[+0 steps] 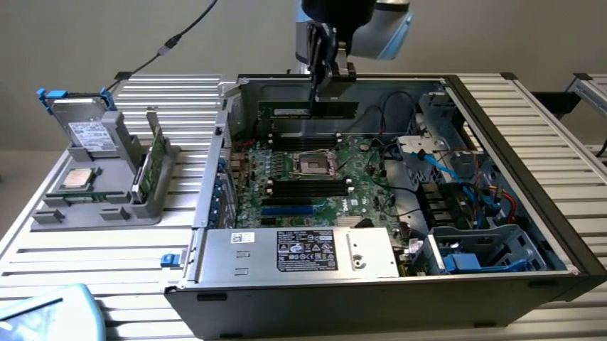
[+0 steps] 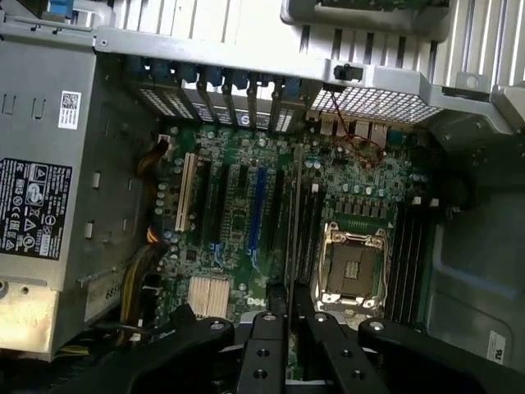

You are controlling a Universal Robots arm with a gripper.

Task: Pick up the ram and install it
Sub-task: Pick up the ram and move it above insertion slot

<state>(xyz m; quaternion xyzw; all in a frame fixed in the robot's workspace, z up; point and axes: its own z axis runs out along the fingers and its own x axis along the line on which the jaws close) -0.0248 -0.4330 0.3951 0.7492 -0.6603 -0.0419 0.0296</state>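
Note:
My gripper hangs over the far side of the open computer case and is shut on the ram. The ram is a long dark-green stick held level by its top edge, above the motherboard. In the wrist view my gripper grips the ram, which shows edge-on as a thin line. Black memory slots lie on both sides of the open processor socket. The wrist view has the socket with slots beside it.
A silver power supply fills the case's near side. Blue and black cables crowd the exterior view's right. Outside the case, a grey holder carries a hard drive, a silver processor chip and an upright card.

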